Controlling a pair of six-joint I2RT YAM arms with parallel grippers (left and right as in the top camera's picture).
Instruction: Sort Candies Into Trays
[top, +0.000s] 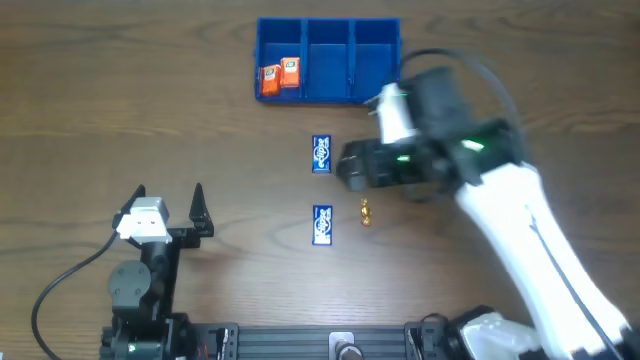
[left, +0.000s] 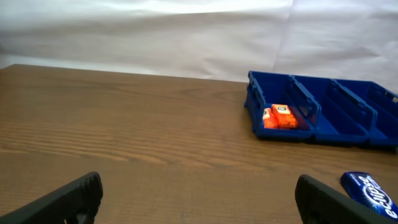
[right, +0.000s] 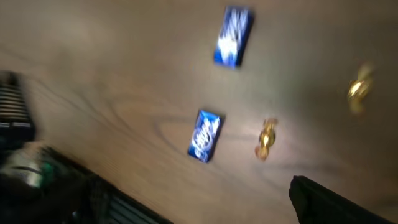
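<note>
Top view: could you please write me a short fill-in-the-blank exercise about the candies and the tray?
The blue tray has ___ compartments.
The candies inside it are ___ in colour.
On the table lie ___ blue packs.
The left gripper is ___, not shut.
Missing words: three; orange; two; open.

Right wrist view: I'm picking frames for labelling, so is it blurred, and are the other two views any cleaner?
Right wrist view: smeared, a blue candy bar and a gold candy streaked, light pooling mid-table. Top view: the table's things crisp, the right arm blurred. Left wrist view: crisp, evenly lit, the blue tray clear.
</note>
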